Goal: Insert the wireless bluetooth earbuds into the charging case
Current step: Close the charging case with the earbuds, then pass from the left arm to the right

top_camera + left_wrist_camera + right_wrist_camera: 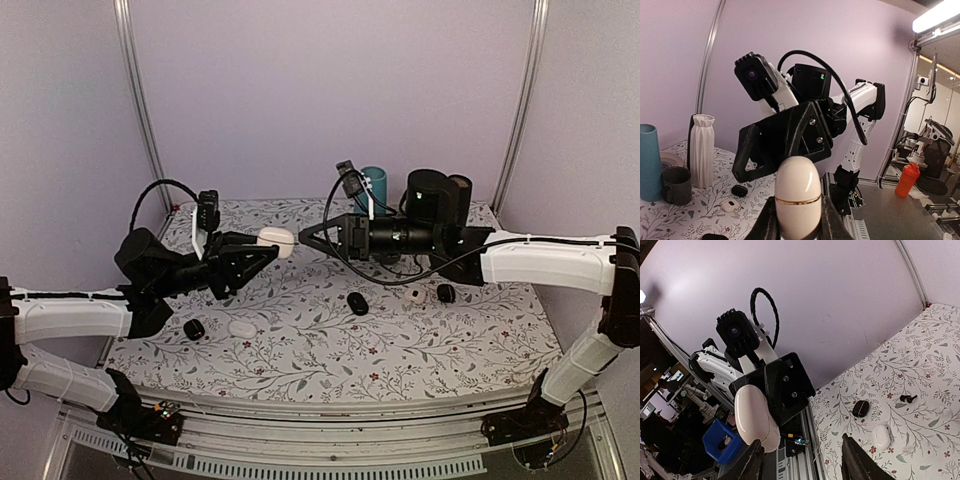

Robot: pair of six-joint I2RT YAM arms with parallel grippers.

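Observation:
My left gripper (266, 246) is shut on a cream oval charging case (276, 240) with a gold seam band and holds it in the air above the table; the case looks closed. In the left wrist view the case (798, 192) stands up between my fingers. My right gripper (306, 238) is open and faces the case end-on, just right of it. In the right wrist view the case (753, 415) sits by my left jaw. A tiny black stemmed bud (907, 399) lies on the cloth. I see no second bud.
On the floral cloth lie a black case (357, 303), a white case (413, 296), a black case (446, 293), a black case (194, 328) and a white case (242, 327). A teal cup (374, 188) and dark cylinders (432, 195) stand at the back.

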